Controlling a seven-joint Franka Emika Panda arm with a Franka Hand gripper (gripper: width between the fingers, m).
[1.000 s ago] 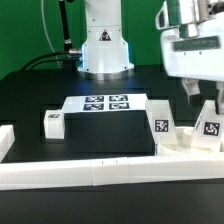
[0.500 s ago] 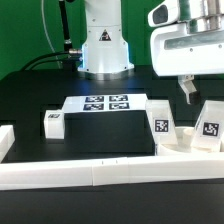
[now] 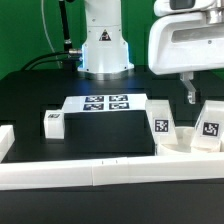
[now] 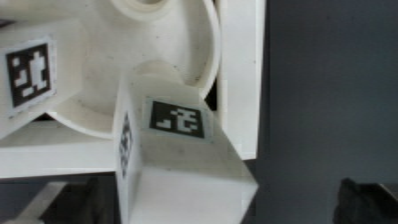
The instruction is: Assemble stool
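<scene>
The round white seat (image 4: 151,60) shows at the upper left of the wrist view, and in the exterior view it lies low at the exterior view's right (image 3: 184,147), behind the front rail. Two tagged leg blocks (image 3: 160,127) (image 3: 209,122) stand by it. One of them (image 4: 178,150) shows close up in the wrist view, between my dark fingers (image 4: 365,200). A third leg block (image 3: 55,122) lies at the exterior view's left. My gripper (image 3: 192,98) hangs above the right-hand legs, open and empty, touching nothing.
The marker board (image 3: 105,103) lies flat in the middle of the black table. Long white border rails (image 3: 100,172) run along the front and turn up at the left end (image 3: 5,140). The robot base (image 3: 105,45) stands at the back.
My gripper has turned above the right-hand leg blocks. The legs and the seat have stayed where they were.
</scene>
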